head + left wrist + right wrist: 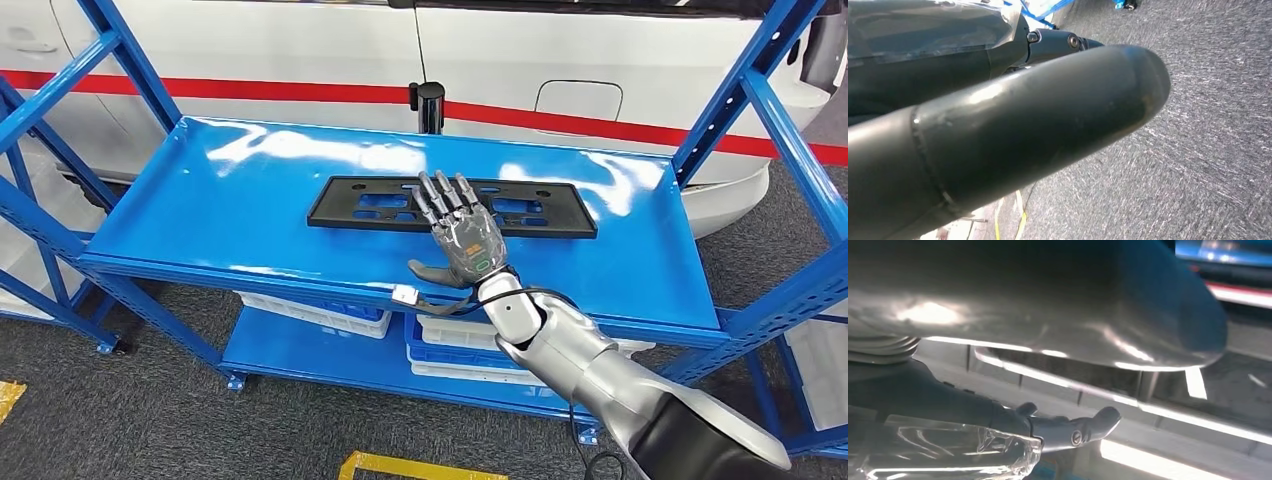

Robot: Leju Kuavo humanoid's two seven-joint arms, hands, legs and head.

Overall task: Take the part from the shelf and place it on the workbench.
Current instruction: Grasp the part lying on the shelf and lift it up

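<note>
Part: one long, flat black plastic frame with cut-out windows, lying flat on the top deck of the blue shelf, lengthwise across it, a little toward the back. Lying flat like that, it offers me only its thin edges to grip, which I judge is why I come at it from above with my palm down.

Moving from the left: that end of the part is bare and untouched, with open blue deck around it. Near its middle my right hand hovers over or rests on the front rail; I cannot tell whether it touches. My fingers are stretched out and spread across the frame, my thumb out to the side over the deck, so the hand holds nothing. The right end of the part lies beyond my hand, free.

Below the deck I count about three white crates on the lower level. One black post stands behind the shelf, holding a red barrier belt before a white car.

My left hand hangs toward grey carpet; I cannot tell the state of its fingers.
</note>
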